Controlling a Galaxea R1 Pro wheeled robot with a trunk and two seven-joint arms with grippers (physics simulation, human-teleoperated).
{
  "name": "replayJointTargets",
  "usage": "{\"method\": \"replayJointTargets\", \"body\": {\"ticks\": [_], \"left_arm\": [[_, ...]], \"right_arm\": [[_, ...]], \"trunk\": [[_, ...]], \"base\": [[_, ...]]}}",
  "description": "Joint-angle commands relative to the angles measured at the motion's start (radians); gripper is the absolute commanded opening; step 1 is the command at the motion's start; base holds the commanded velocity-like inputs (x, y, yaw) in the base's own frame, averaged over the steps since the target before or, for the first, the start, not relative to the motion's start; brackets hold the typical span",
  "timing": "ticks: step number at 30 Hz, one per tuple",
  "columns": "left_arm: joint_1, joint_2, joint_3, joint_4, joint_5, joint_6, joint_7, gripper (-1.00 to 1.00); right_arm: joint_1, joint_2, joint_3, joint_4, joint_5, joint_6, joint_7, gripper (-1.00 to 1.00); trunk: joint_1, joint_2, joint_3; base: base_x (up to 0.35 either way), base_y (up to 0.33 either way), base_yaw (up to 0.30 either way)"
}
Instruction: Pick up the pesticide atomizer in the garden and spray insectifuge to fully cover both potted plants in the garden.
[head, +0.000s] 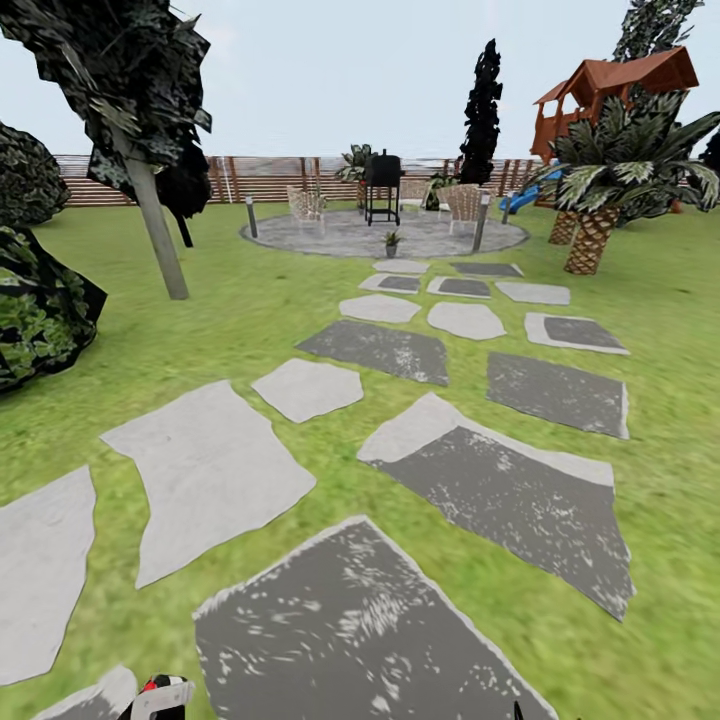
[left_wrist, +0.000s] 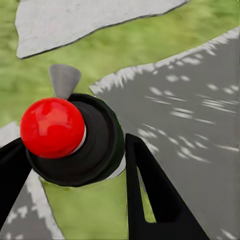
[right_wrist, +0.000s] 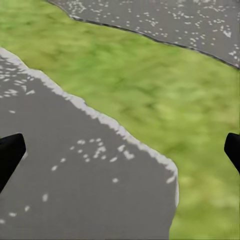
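My left gripper (left_wrist: 75, 167) is shut on the pesticide atomizer (left_wrist: 70, 142). I look down on its dark round body, red top and pale grey nozzle, with a black finger on either side. The atomizer's top (head: 162, 692) also peeks in at the lower edge of the head view. My right gripper (right_wrist: 120, 155) is open and holds nothing, hanging over a grey stepping stone (right_wrist: 75, 175) and grass. One small potted plant (head: 391, 241) stands far ahead on the round paved patch (head: 330, 238) of the garden.
Grey stepping stones (head: 400, 350) lead across the lawn to the paving. A black grill (head: 382, 185) and chairs (head: 308, 207) stand there before the slat fence (head: 270, 178). A tree trunk (head: 155, 225) and bushes are left, a palm (head: 600, 215) and playhouse (head: 610, 90) right.
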Motion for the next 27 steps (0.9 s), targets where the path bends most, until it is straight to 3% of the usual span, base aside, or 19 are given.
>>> {"method": "replayJointTargets", "body": {"ticks": [1,27], "left_arm": [[0.0,0.0,-0.001,0.001,0.004,-0.003,0.0,-1.0],[0.0,0.0,-0.001,0.001,0.004,-0.003,0.0,-1.0]], "right_arm": [[0.0,0.0,-0.003,0.001,0.002,-0.003,0.0,1.0],[0.0,-0.001,-0.004,0.001,0.001,-0.003,-0.003,1.0]], "trunk": [[0.0,0.0,-0.001],[0.0,0.0,-0.001]], "base": [[0.337,0.0,0.0],[0.337,0.0,0.0]]}}
